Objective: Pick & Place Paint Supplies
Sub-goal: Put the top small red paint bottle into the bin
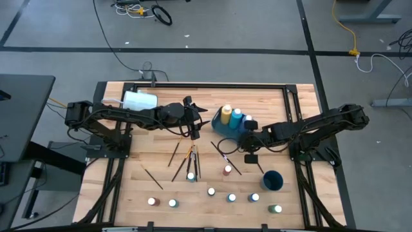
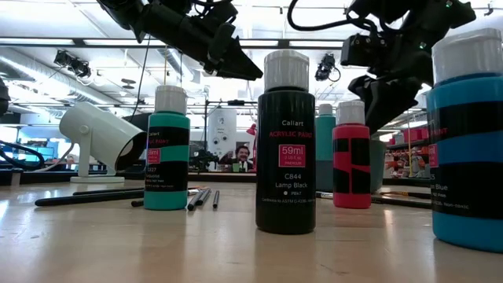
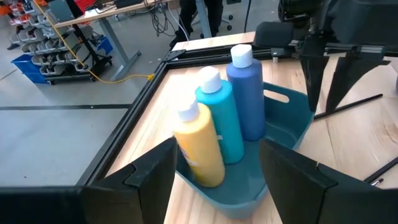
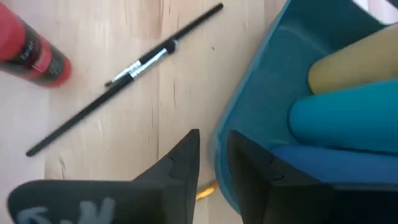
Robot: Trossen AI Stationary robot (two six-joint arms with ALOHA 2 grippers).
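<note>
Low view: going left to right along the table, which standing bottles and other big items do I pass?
White cylinder on a stand → teal bottle → Lamp Black bottle → red bottle → blue bottle at the right edge.

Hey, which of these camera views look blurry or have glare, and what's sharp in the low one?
Low view: the black paint bottle is sharp with a readable label, the blue bottle at the edge is soft, and ceiling lights glare behind. Right wrist view: soft overall, the red bottle and brush smeared. Left wrist view: crisp on the three tall bottles. High view: evenly lit.
</note>
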